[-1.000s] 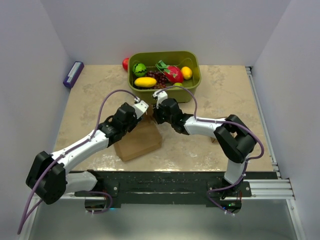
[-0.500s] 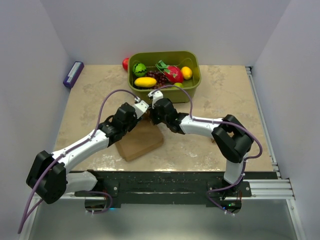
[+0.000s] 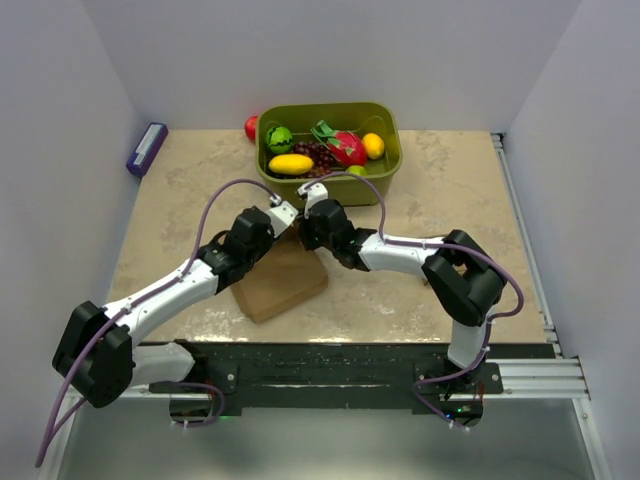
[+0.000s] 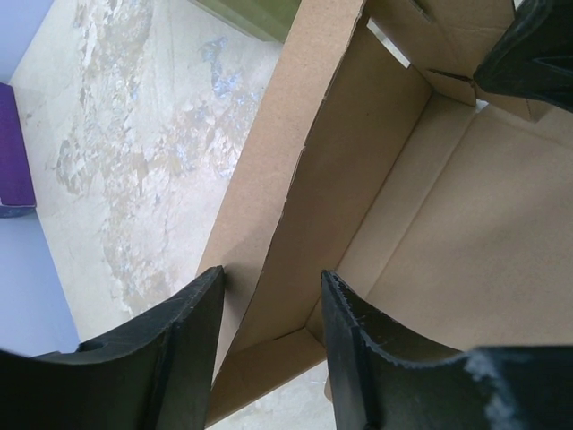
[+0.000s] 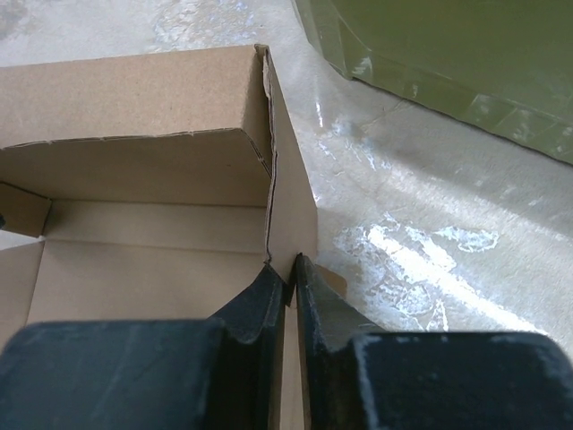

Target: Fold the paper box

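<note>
The paper box (image 3: 285, 282), an open-topped brown cardboard tray with its walls partly raised, sits at the middle of the table (image 3: 450, 200), just near of a green bin (image 3: 330, 107). The right gripper (image 5: 291, 285) pinches the box's thin right wall, its black fingers (image 5: 260, 309) pressed shut on the cardboard at the far corner. The left gripper (image 4: 273, 313) straddles the left wall, one finger outside and one inside, its jaws parted. The outer finger appears to brush the cardboard, though contact cannot be confirmed. Both arms reach in from the near edge and meet over the box's far side. The bin holds fruit, a yellow one (image 3: 291, 164) among them. A purple object (image 3: 147, 148) lies at the far left edge of the table.
</note>
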